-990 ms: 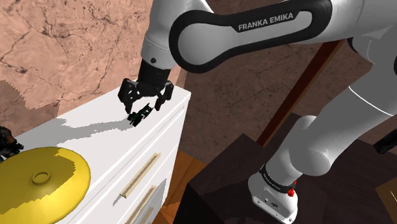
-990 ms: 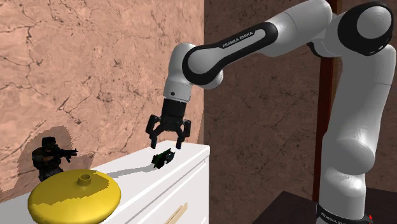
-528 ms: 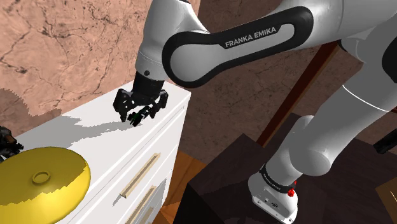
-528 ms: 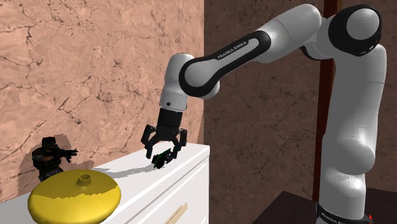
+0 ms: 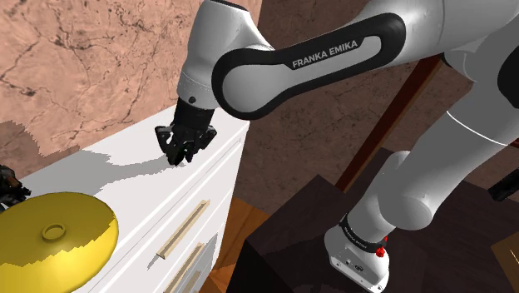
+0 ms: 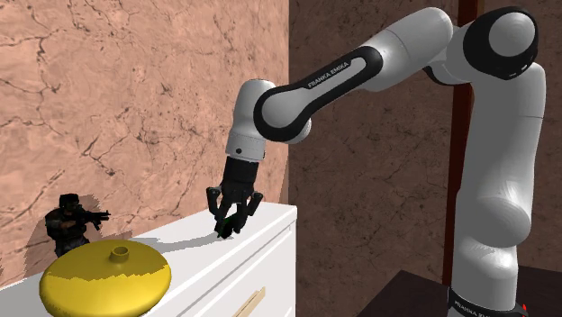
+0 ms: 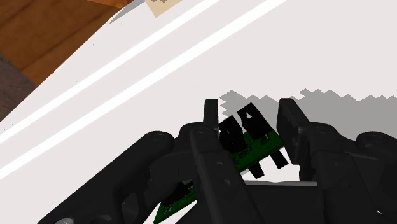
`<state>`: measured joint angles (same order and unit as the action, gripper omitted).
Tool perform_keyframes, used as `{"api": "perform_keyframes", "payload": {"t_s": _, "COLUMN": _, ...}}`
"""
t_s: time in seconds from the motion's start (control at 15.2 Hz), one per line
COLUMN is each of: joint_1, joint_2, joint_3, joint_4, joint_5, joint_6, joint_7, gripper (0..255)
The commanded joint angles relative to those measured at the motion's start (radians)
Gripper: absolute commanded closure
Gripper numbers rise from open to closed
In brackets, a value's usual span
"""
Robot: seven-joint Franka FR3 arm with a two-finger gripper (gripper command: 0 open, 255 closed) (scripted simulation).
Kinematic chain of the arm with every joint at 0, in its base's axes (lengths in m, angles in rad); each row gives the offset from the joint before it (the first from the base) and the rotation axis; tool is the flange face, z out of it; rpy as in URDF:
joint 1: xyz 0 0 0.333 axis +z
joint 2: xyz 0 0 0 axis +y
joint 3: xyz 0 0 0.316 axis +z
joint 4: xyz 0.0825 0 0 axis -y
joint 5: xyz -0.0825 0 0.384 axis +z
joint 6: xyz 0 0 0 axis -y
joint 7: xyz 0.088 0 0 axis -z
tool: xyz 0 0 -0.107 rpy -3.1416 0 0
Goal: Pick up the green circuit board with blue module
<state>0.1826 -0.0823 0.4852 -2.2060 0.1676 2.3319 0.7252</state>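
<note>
The hand (image 7: 249,112) stood narrow, one black finger (image 7: 210,118) at each long side of the circuit board (image 7: 254,151). In the wrist view both fingers appeared to bear on the board, so the grip was judged made, though full contact on the far side could not be confirmed. The hand pointed down and sat low over the worktop (image 5: 108,166), with no gap visible beneath the board.

Progress: approach and closing were judged complete. Remaining: raise the board clear of the worktop and hold it there.

The board was a small, thin green plate, set at a slant between the fingers. Black upright components (image 7: 245,124) stood in a row along its upper face. No blue part could be made out from this position.

The board lay close to the front edge of the worktop, near its corner at the shoulder view's right. The worktop belonged to a white chest with pale drawer handles (image 5: 185,229). A yellow domed lid (image 6: 106,279) and a dark figurine (image 6: 72,221) stood well apart from the hand, toward the other end. A brown stone-patterned wall (image 6: 135,90) rose behind.
</note>
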Motion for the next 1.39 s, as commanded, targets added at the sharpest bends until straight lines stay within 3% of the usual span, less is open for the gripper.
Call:
{"api": "perform_keyframes", "payload": {"t_s": 0.0, "joint_1": 0.000, "joint_2": 0.001, "joint_3": 0.000, "joint_4": 0.000, "joint_5": 0.000, "joint_6": 0.000, "joint_7": 0.000, "gripper": 255}}
{"api": "perform_keyframes", "payload": {"t_s": 0.2, "joint_1": 0.000, "joint_2": -0.001, "joint_3": -0.001, "joint_4": -0.001, "joint_5": 0.001, "joint_6": 0.000, "joint_7": -0.002, "gripper": 255}}
{"api": "perform_keyframes", "payload": {"t_s": 1.32, "joint_1": -0.005, "joint_2": -0.070, "joint_3": -0.018, "joint_4": 0.141, "joint_5": 0.016, "joint_6": -0.206, "joint_7": -0.002, "gripper": 255}}
